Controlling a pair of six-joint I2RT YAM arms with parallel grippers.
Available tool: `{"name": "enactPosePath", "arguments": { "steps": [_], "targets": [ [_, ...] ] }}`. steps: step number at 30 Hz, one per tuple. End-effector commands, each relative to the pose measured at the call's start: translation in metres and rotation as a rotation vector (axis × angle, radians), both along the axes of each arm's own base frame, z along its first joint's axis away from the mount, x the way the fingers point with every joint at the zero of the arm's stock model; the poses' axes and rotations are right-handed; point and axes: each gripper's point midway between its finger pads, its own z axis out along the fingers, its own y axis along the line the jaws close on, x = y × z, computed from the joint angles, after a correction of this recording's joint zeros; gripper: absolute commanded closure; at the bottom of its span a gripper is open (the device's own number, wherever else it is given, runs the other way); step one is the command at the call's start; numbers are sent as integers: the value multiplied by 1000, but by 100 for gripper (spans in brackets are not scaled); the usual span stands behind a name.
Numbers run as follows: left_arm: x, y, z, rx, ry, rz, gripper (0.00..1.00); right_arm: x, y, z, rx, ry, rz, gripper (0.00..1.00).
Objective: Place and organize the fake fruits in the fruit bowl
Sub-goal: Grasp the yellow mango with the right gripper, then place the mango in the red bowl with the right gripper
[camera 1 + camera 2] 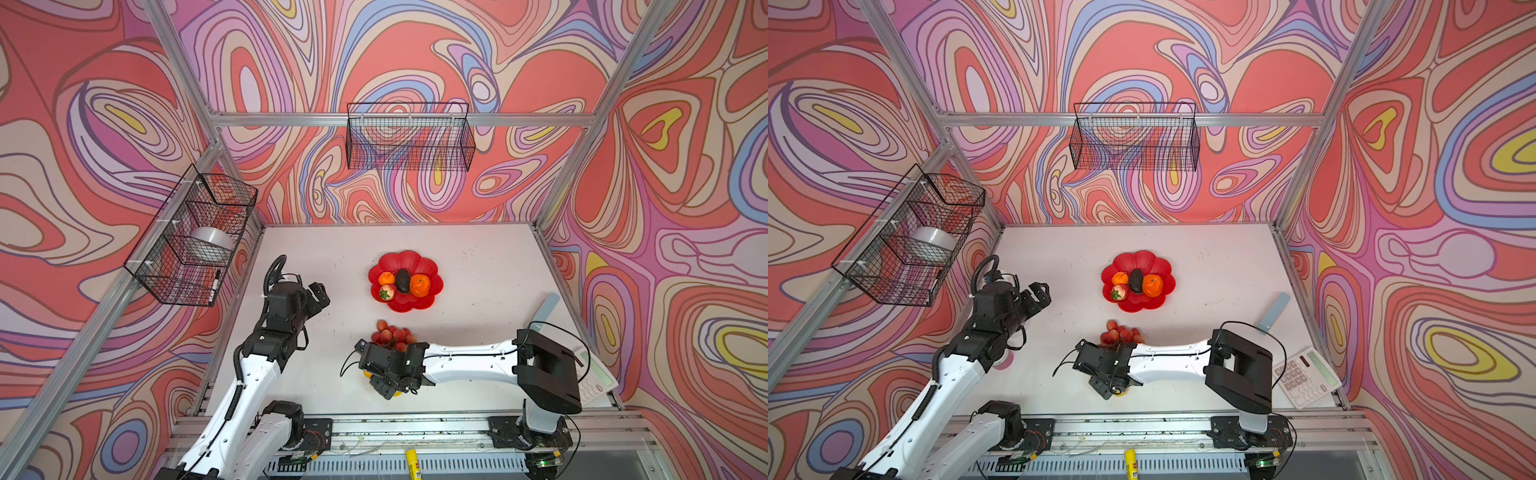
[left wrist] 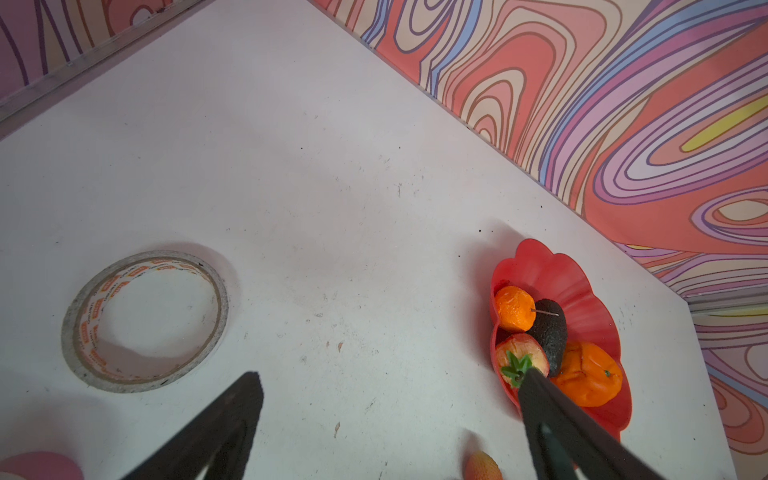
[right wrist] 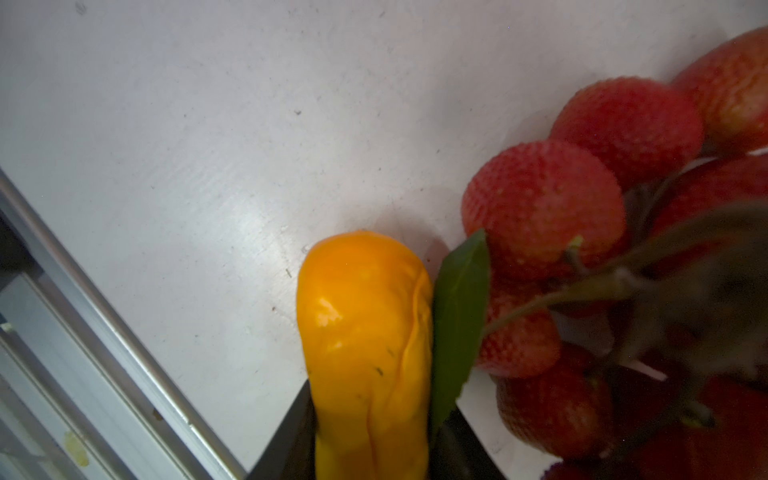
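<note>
My robot test cell: aluminium frame (image 1: 399, 119), swirl-printed walls (image 1: 104, 124), white worktop (image 1: 478, 266); wire basket (image 1: 409, 137) hangs at twelve o'clock.

i can read almost nothing here. the roll of tape (image 2: 145, 322) lying on the table near my left arm carries a repeated orange print around its inner core, but the letters are too small and blurred to make out. the calculator (image 1: 1306, 376) at the table's right edge shows keys with marks i cannot read. the yellow tube (image 1: 412, 463) on the front rail has a label, also illegible.
</note>
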Motion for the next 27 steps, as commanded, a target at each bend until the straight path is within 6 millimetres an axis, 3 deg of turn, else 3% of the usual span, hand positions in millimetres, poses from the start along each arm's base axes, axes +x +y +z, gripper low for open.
{"name": "enactPosePath", "arguments": {
  "steps": [1, 3, 7, 11, 15, 19, 22, 24, 27],
  "targets": [
    [-3, 2, 1, -1, 2, 6, 3, 3, 13, 39, 111, -27, -20, 74],
    [-4, 3, 1, -1, 0, 6, 3, 3, 17, 59, 163, -32, -23, 75],
    [-5, 3, 2, 3, -1, 3, 3, 19, 17, 125, 322, -59, -66, 75],
    [-7, 3, 4, 6, -8, -2, 3, 68, -8, 188, 484, -80, -188, 74],
    [-10, 2, 6, 4, -15, -13, 3, 126, -39, 221, 544, -121, -308, 73],
    [-12, -4, 9, -11, -26, -48, 3, 194, -70, 224, 493, -179, -417, 73],
    [-13, -12, 11, -29, -34, -93, 4, 239, -78, 216, 464, -227, -430, 73],
    [-15, -16, 11, -40, -35, -117, 4, 270, -86, 204, 370, -277, -428, 72],
    [-20, -21, 10, -58, -30, -143, 4, 312, -93, 165, 212, -298, -392, 73]
  ]
}}
